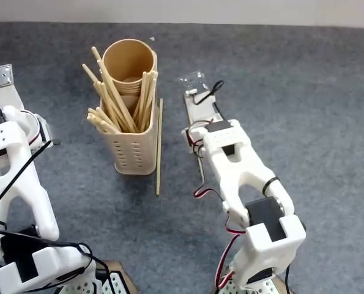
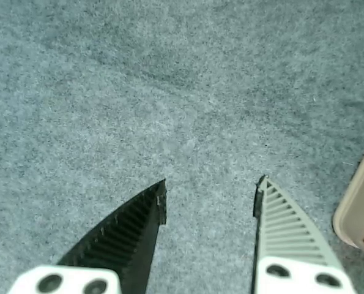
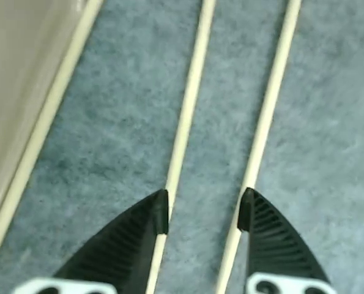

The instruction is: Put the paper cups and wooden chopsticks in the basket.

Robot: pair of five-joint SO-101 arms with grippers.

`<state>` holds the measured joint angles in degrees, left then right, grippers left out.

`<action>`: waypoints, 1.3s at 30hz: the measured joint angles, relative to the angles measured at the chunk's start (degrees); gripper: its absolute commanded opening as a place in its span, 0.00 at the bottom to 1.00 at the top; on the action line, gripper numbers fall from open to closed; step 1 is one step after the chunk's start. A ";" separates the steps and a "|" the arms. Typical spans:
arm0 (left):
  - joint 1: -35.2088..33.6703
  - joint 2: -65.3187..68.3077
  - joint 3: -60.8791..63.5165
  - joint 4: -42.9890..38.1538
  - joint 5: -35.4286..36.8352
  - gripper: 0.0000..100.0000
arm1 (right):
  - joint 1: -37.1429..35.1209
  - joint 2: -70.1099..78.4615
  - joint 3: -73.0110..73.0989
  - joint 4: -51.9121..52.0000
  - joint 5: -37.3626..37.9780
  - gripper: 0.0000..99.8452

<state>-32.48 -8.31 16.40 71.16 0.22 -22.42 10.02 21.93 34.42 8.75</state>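
Pincers come nearest. Your left pincer (image 2: pixel 212 193) is open, its ribbed fingers well apart over bare grey worktop (image 2: pixel 169 79), with nothing between them and a corner of the basket (image 2: pixel 359 208) just to one side.

Your right pincer (image 3: pixel 204 211) is also spread, low over sticks lying flat on the worktop. The first chopstick (image 3: pixel 191 92) runs straight ahead from beside one fingertip. The second chopstick (image 3: pixel 271 92) runs ahead just inside the other fingertip, nearly parallel to the first. You cannot tell whether either tip touches a stick. A third chopstick (image 3: pixel 44 122) lies along the foot of the basket wall, on much the same line.

From above, a loose chopstick (image 1: pixel 159 147) lies on the worktop just beside the basket's right wall, between basket and right arm. Its long axis runs from the arms' side toward the far side.

Farther on, the basket stands upright. A bundle of chopsticks (image 1: pixel 117 104) stands in it on end, leaning and fanning toward the left. Behind them the paper cups (image 1: pixel 130 64) sit nested, mouth up.
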 measured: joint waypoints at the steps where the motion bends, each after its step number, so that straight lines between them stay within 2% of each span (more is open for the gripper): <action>1: 0.00 0.00 0.00 0.00 0.00 0.25 | 0.00 0.00 0.00 0.00 0.97 0.24; 8: 0.00 0.00 0.00 0.00 0.00 0.25 | -1.41 4.66 -0.09 0.00 10.20 0.27; 13: 0.00 0.00 0.00 0.00 0.00 0.25 | -1.14 8.09 -0.26 0.00 11.52 0.26; 16: 0.00 0.00 0.00 0.00 0.00 0.25 | -0.26 8.79 -1.23 0.00 11.52 0.19; 20: 0.00 0.00 0.00 0.00 0.00 0.25 | 0.00 9.32 -3.34 0.00 11.52 0.01; 28: 0.00 0.00 0.00 0.00 0.00 0.25 | 0.62 10.29 -4.66 0.00 11.16 0.00; 33: 0.00 0.00 0.00 0.00 0.00 0.25 | 2.37 3.60 -4.31 1.58 4.48 0.00; 39: 0.00 0.00 0.00 0.00 0.00 0.25 | 2.73 -18.99 -4.31 6.95 -0.18 0.00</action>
<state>-32.48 -8.31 16.40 71.16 0.22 -19.69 -8.97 17.63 41.36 8.57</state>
